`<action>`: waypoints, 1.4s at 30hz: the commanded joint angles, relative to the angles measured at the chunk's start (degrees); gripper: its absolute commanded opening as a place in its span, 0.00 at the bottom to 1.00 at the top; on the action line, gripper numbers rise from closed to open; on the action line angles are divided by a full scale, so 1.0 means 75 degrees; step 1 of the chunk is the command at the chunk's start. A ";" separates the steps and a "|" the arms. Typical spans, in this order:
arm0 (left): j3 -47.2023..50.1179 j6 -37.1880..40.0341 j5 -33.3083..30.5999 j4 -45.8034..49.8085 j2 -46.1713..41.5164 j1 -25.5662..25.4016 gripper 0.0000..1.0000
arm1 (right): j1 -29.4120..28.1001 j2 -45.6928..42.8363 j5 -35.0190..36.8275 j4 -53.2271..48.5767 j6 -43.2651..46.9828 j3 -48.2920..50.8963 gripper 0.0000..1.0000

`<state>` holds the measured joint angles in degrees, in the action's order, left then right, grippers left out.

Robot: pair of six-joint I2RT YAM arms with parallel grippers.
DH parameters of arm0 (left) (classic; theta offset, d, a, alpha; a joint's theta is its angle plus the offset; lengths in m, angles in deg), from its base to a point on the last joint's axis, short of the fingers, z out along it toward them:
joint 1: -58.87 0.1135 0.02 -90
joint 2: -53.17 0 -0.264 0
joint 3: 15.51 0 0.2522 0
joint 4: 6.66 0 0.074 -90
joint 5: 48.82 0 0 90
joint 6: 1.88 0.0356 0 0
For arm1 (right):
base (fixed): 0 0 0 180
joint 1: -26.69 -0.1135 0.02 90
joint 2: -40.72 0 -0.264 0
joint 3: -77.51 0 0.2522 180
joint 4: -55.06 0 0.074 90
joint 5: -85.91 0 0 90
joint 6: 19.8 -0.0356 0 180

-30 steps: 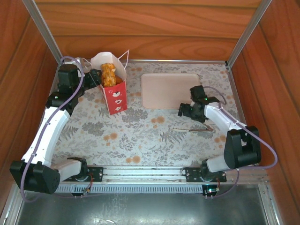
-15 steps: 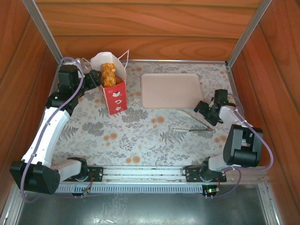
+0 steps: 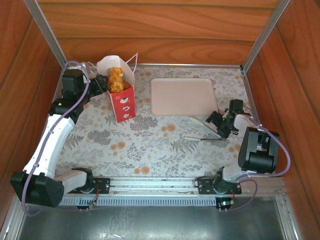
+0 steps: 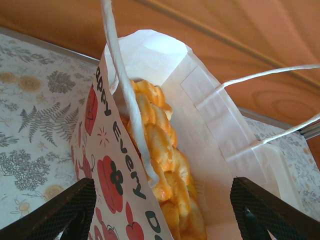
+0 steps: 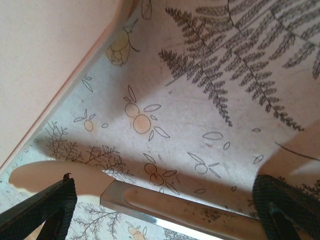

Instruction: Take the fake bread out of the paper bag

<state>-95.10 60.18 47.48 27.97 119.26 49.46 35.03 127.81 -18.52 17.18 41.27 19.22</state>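
Top external: paper bag [image 3: 122,102] stands upright at the far left of the floral table [image 3: 150,145], mouth open. Fake bread [image 3: 116,79] is stacked inside, top pieces showing at the rim. Left gripper [image 3: 101,83] sits just left of the bag's upper part. Pink tray [image 3: 182,96] lies far centre. Metal tongs [image 3: 207,131] lie near the tray's near-right corner, with the right gripper [image 3: 220,123] low over them.

Left wrist: fingers [image 4: 65,212] spread wide, one either side of the bag's mouth; contact with the paper cannot be told. Orange pieces fill the bag, a cord handle draped across them.

Right wrist: fingers [image 5: 45,210] spread wide, tongs flat on the cloth between them, not gripped. Tray edge at far left.
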 commanded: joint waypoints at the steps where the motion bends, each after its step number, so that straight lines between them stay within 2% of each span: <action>1: 0.0069 0.0142 -0.0015 0.0154 -0.0098 -0.0023 0.75 | 0.0026 -0.0220 -0.0569 -0.0558 -0.0501 0.0471 0.96; 11: 0.0009 0.0190 -0.0047 0.0194 -0.0069 -0.0017 0.75 | -0.0557 -0.0950 -0.0945 -0.0528 -0.1184 0.1217 0.96; 25: 0.0063 0.0178 -0.0034 0.0229 -0.0193 -0.0023 0.75 | -0.2892 -0.1425 -0.0627 -0.0792 -0.1977 0.1227 0.96; 31: 0.0099 0.0157 -0.0027 0.0249 -0.0325 -0.0017 0.75 | -0.3787 -0.1750 -0.0247 -0.0889 -0.2014 0.1217 0.97; 36: 0.0128 0.0120 -0.0010 0.0257 -0.0439 -0.0034 0.75 | -0.4574 -0.2043 0.0495 -0.1288 -0.1857 0.1022 0.97; 42: 0.0157 0.0083 0.0037 0.0271 -0.0520 -0.0034 0.75 | -0.5536 -0.1514 0.1575 -0.1553 -0.1807 0.0761 0.98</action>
<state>-94.81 60.70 47.44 29.17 116.46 49.46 -3.86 114.57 -12.69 8.59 27.59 26.56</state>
